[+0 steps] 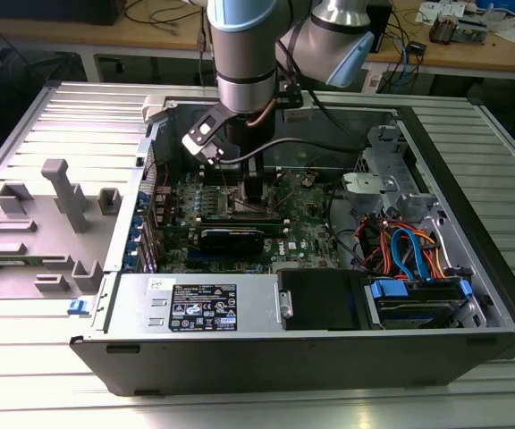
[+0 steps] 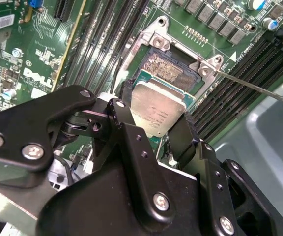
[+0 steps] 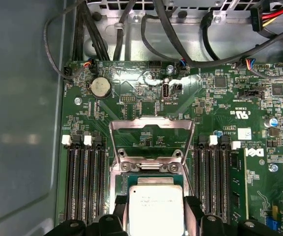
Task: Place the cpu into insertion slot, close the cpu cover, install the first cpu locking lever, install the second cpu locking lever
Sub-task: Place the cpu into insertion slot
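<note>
Exterior view: a grey-and-blue robot arm reaches down into an open black computer case lying on a ribbed grey metal tabletop. The black pincer hangs over the green circuit board. Along the case's near edge sits a silver power supply box with a black label. At the exterior view's right lies a bundle of orange and blue cables. On the tabletop at the exterior view's left stands a grey plastic fixture.

Both wrist views: the pincer pinches the cpu, a small flat square chip with a silver-grey metal top. One black finger presses on each of two opposite edges. The chip sits over the near part of the insertion slot, a square socket with a silver rim. The slot's far band of fine contacts lies uncovered. Whether chip and contacts touch cannot be told.

First wrist view: the cpu cover, a thin silver frame plate with a cut-out centre, stands swung open on the side of the slot away from the pincer. Long black memory slots run on both sides of the slot. A round silver coin battery sits farther along the board.

Second wrist view: a thin straight metal locking lever juts out from a corner of the slot's frame, unlatched.
</note>
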Robot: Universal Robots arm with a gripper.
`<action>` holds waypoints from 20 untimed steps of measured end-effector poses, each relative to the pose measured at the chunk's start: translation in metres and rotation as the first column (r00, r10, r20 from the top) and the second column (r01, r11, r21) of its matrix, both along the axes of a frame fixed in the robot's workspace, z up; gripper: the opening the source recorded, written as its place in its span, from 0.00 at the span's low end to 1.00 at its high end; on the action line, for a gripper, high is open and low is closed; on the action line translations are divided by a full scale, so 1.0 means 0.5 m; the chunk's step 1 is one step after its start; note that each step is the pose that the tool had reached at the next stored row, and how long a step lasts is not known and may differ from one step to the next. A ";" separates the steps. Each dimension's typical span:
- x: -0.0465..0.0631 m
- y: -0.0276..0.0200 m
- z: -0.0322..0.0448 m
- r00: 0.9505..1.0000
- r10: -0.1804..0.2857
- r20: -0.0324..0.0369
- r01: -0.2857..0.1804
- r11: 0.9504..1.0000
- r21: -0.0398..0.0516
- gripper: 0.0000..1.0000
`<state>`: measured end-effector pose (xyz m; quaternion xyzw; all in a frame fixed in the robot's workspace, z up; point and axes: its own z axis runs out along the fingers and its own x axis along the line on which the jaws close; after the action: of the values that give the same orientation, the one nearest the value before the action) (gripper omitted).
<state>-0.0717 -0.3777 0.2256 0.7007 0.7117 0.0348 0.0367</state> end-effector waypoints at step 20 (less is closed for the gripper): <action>-0.011 0.0096 -0.036 1.000 -0.010 0.013 0.010 1.000 0.001 0.54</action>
<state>-0.0771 -0.3729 0.2076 0.7041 0.7078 0.0396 0.0412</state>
